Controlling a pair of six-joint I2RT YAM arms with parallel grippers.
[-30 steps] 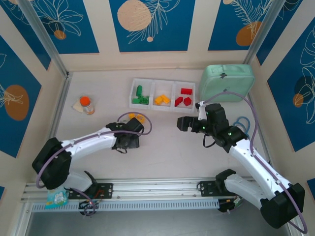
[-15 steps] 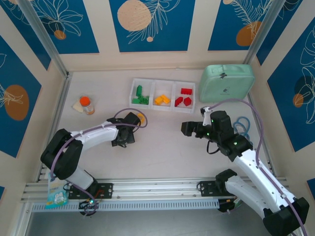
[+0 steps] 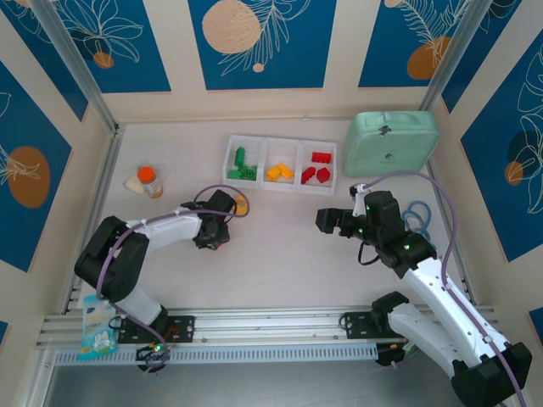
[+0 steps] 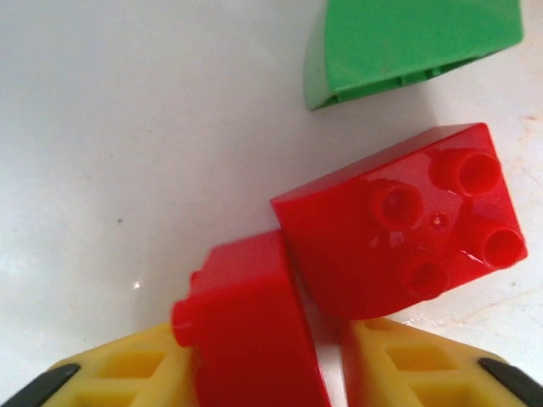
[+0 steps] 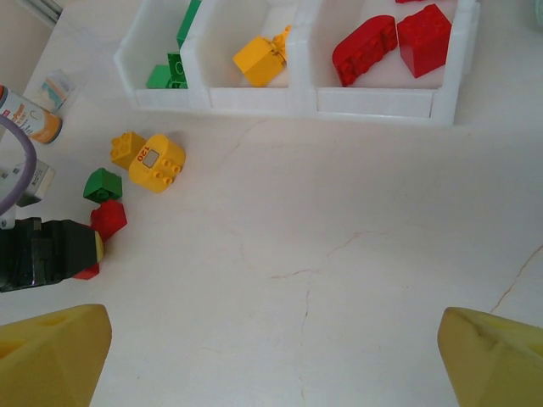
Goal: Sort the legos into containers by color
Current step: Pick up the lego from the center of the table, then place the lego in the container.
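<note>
The left hand [image 4: 254, 377] sits low on the pale surface [image 4: 127, 127], its yellow fingers [image 4: 119, 377] drawn in narrow on either side of a small red plastic brick [image 4: 246, 331]. One finger is against the brick and a sliver of surface shows at the other, which looks like a pick about to close. Just beyond the fingertips, touching that brick or nearly so, lies a chunky red plastic brick with four studs [image 4: 399, 233]. Farther ahead, apart from both, is a green plastic brick [image 4: 407, 42], not yet sorted.

The right hand [image 5: 271, 360] hangs wide open and empty above bare surface, apparently held clear so the arms do not crowd one pile. Ahead of it to its left lie two yellow plastic bricks [image 5: 157, 161]. Farthest ahead stands the white translucent plastic tray of three compartments [image 5: 373, 102], with greens in the left one, yellow in the middle and reds in the right.
</note>
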